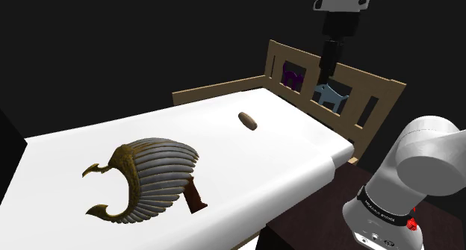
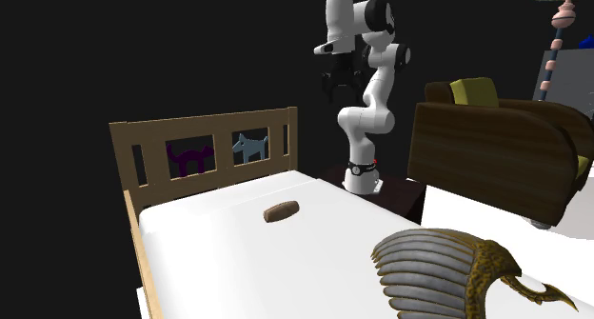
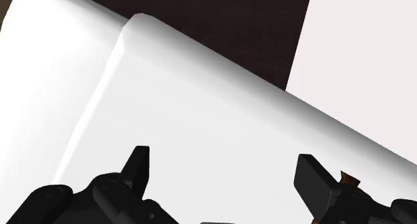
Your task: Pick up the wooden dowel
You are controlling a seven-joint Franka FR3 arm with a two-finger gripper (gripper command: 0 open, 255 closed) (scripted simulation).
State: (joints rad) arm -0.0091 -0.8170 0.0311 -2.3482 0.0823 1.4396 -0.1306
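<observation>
While the tool [image 1: 327,71] hangs high over the robot's side of the bed [image 1: 284,148], its two black fingers stand spread apart with nothing between them, as the wrist view [image 3: 224,159] makes plain. The wooden dowel [image 1: 247,120] lies far below the tool and well apart from it, on its side on the white mattress, a little out from the headboard toward the middle of the bed. It is a short, thick, dark brown piece with rounded ends, and nothing touches it. A purple cat figure [image 1: 291,78] and a blue dog figure [image 1: 331,97] sit in the openings of the headboard, off to the side of the tool. A large winged ornament [image 1: 153,170] in grey and gold rests close to the spot below the tool, but away from the dowel, so it should not disturb the approach. I judge the dowel to be light and stiff, not fragile, but its round body may roll on the smooth sheet if one finger reaches it before the other. The best place to take hold seems the middle of its length, with the fingers closing across the thickness, one on each long side. For this the tool probably has to turn so that its opening crosses the dowel's long axis, and then descend straight. The mattress may give a little under pressure, so a gentle descent seems wise.
</observation>
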